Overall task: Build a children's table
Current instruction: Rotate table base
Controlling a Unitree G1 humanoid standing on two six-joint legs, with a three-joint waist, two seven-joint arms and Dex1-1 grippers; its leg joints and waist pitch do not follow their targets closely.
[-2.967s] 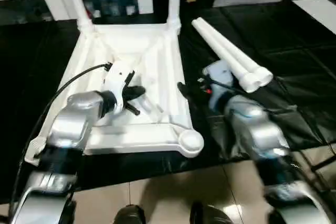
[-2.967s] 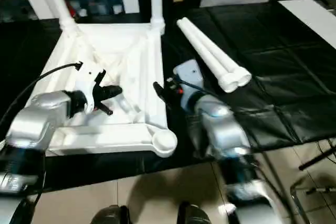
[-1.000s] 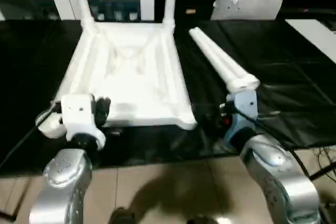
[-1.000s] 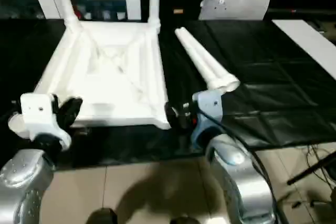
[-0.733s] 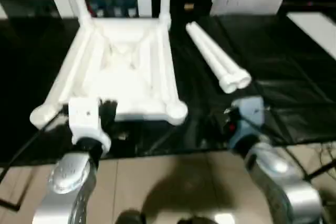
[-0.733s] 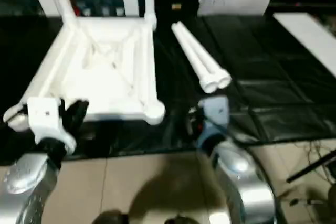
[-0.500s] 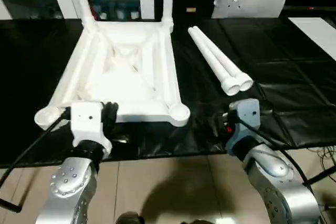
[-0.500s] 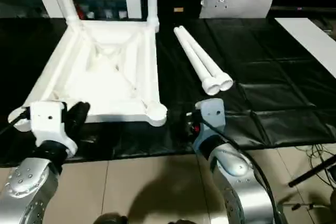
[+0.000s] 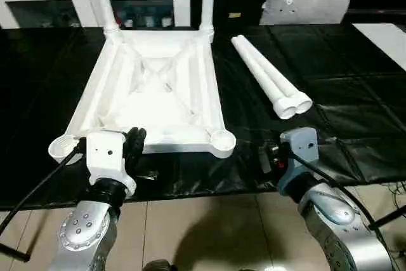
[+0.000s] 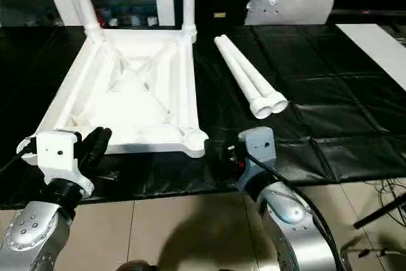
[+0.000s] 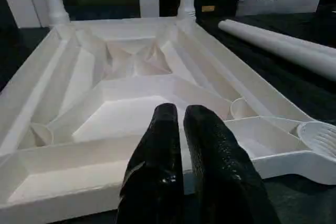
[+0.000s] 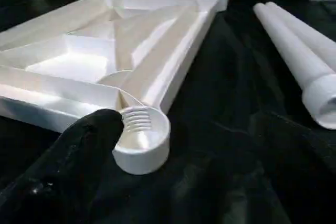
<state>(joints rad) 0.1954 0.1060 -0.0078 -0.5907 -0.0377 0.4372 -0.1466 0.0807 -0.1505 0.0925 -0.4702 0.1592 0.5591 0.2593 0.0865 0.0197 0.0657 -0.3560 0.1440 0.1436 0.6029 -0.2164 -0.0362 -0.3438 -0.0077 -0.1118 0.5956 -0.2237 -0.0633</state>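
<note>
While ribbed white tabletop (image 9: 155,93) lies inverted | left tool (image 11: 181,129) closed | right tool (image 10: 219,152) spread

There are no words, numbers or signs to read anywhere here. The white table top (image 9: 155,96) is plain, with nothing printed on it. The two loose legs (image 9: 269,77) are plain too. The white box on each wrist has only small dark dots, not letters.
</note>
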